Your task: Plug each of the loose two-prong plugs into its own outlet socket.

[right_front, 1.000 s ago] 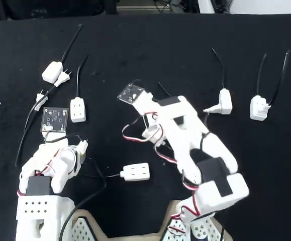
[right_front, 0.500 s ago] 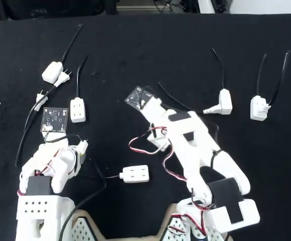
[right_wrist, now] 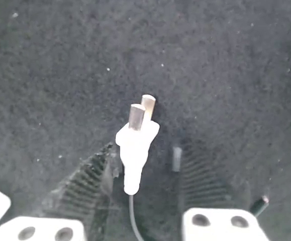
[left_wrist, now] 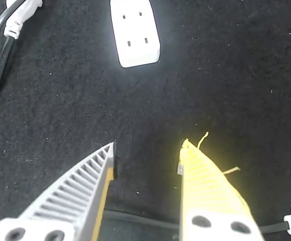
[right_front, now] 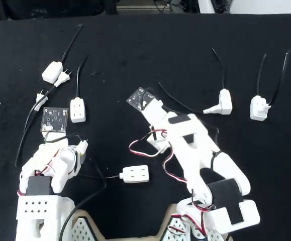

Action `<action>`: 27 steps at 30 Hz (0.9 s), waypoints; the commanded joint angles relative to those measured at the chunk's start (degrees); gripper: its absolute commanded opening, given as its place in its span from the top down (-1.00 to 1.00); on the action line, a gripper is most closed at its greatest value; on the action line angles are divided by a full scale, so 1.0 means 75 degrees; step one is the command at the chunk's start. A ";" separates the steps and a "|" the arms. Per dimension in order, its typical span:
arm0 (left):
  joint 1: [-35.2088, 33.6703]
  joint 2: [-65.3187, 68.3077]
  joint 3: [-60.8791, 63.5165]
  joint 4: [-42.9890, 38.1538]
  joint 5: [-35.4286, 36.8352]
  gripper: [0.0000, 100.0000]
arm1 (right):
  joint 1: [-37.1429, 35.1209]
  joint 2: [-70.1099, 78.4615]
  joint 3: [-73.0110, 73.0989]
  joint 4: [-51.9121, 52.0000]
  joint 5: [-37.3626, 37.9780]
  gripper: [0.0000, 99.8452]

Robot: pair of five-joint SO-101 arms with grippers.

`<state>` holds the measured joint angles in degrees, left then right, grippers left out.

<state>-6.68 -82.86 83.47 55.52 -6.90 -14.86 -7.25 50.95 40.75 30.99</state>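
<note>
Pulling the right arm back and turning it rightward since a second ago, then nearly stopping; leaving the left arm unmoved. Holding the left gripper [left_wrist: 145, 150] parted and empty above bare desk [left_wrist: 246, 75], just short of a socket [left_wrist: 134, 32]. Leaving a stray plug [right_front: 63, 78] loose at far left. Closing the right gripper [right_wrist: 144, 152] on one plug near desk centre, prongs pointing forward, cord trailing back between the fingers [right_wrist: 92, 181]. Judging the step as grasping, insertion not yet begun. Needing next: bringing that plug to a free socket, perhaps the near socket [right_front: 135, 172] between the arms, squaring prongs to slots, pushing straight in.
</note>
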 commanded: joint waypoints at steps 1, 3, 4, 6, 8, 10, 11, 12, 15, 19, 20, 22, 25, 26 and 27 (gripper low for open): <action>0.0018 -0.0070 -0.0510 0.0023 0.0059 0.57 | 0.0059 -0.0463 0.0193 -0.0293 -0.0270 0.95; 0.0018 -0.0070 -0.0510 0.0023 0.0059 0.57 | 0.0188 -0.0709 0.0076 -0.0035 -0.0246 0.98; 0.0018 -0.0070 -0.0498 0.0023 0.0059 0.57 | 0.0258 -0.0920 0.0006 0.0117 -0.0281 0.97; 0.0018 -0.0070 -0.0498 0.0023 0.0059 0.57 | 0.0258 -0.1448 -0.0029 0.0363 -0.0293 0.98; 0.0029 -0.0070 -0.0510 0.0023 0.0059 0.57 | -0.0012 -0.2010 0.0041 0.0481 -0.0445 0.98; 0.0041 -0.0070 -0.0522 -0.0047 0.0070 0.57 | -0.0363 -0.2549 0.0240 0.0469 -0.0821 0.98; 0.0111 -0.0070 -0.0522 -0.0059 0.0094 0.57 | -0.0527 -0.2819 0.0369 0.0434 -0.0949 0.98; 0.0229 -0.0070 -0.0522 -0.0129 0.0234 0.57 | -0.0692 -0.3089 0.0522 0.0399 -0.1020 0.98; 0.0627 -0.0070 -0.0486 -0.0551 0.0692 0.57 | -0.1231 -0.3851 0.1096 -0.0164 -0.1090 0.98; 0.1108 -0.0070 -0.0533 -0.1289 0.1184 0.57 | -0.1817 -0.4472 0.1987 -0.1395 -0.1090 0.98; 0.1201 -0.0070 -0.0522 -0.1524 0.1301 0.57 | -0.1981 -0.4542 0.2233 -0.1700 -0.1090 0.98; 0.1330 -0.0070 -0.0498 -0.2040 0.1512 0.57 | -0.2227 -0.4648 0.2667 -0.2262 -0.1102 0.98; 0.1448 -0.0070 -0.0522 -0.2614 0.1922 0.57 | -0.2532 -0.4659 0.3077 -0.2860 -0.1735 0.98; 0.1448 -0.0070 -0.0522 -0.2790 0.2075 0.57 | -0.2602 -0.4659 0.3147 -0.2989 -0.2051 0.98; 0.1459 -0.0070 -0.0533 -0.2989 0.2215 0.57 | -0.2661 -0.4659 0.3182 -0.3071 -0.2344 0.98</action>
<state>3.08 -82.86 83.47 38.64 5.67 -32.09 -39.96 73.71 22.73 20.26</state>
